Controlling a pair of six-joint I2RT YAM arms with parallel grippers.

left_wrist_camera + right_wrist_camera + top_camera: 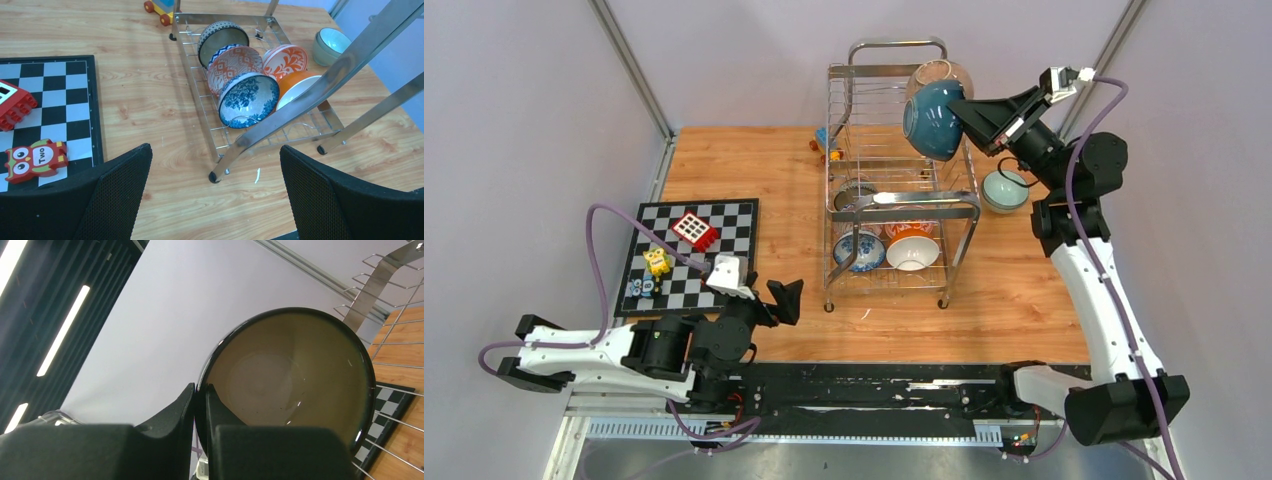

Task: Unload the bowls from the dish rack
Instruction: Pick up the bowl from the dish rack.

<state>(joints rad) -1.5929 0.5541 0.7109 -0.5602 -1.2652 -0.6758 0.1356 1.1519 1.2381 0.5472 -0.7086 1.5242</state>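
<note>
Inside rack (pixel 902 197), six bowls (pixel 248 100); right end effector (pixel 200 390) grips one teal bowl (pixel 932 120)

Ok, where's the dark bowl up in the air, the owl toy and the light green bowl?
dark teal bowl (pixel 932 122): top view, its outer side.
owl toy (pixel 39 157): left wrist view, its belly.
mint green bowl (pixel 334 41): left wrist view, its inside.
</note>
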